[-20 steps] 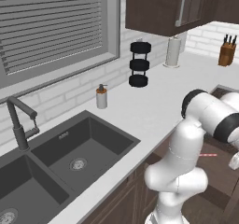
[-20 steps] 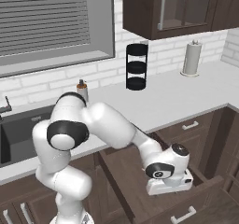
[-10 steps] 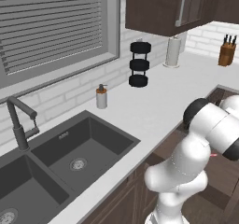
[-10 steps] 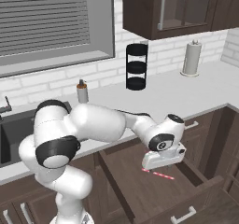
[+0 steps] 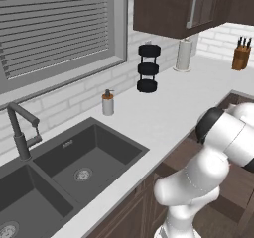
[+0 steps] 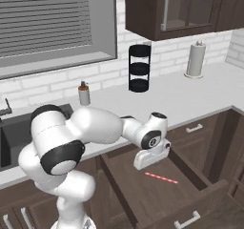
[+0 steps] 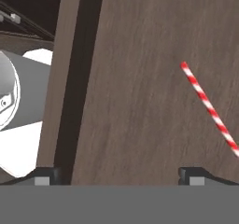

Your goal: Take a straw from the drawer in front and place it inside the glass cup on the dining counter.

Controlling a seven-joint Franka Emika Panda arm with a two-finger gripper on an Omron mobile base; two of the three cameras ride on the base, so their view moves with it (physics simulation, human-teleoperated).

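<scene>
One straw [image 6: 160, 177] is lying flat on the brown floor of the one open drawer [image 6: 143, 194]. It is red and white in stripes. In the hand view the straw [image 7: 210, 108] is running slantwise on the right side, and its lower end is cut off by the edge of the picture.

One tool [image 6: 150, 160] is hanging just above the drawer floor, near the straw but not touching it. Its two small dark fingertips [image 7: 46, 175] are standing wide apart, and nothing is between them. The straw is lying off to one side of the gap.

The white arm is reaching from the robot's body over the drawer. In the left base view the big arm is standing in front of the drawer, so the straw is hidden there.

Behind the drawer the white surface [image 6: 181, 99] is carrying one small soap bottle [image 6: 84, 94], one black rack [image 6: 139, 68] with three round levels, and one paper towel roll [image 6: 195, 60]. One knife block [image 5: 241, 56] is standing far off in the corner. The dark sink [image 5: 74, 162] is showing two bowls, with one dark tap [image 5: 20, 133] beside it. Dark cupboards [image 6: 181, 8] are hanging above. A window with grey blinds [image 5: 54, 26] is sitting over the sink.

The front of the drawer has one small silver handle [image 6: 187, 220], partly cut off at the bottom.
</scene>
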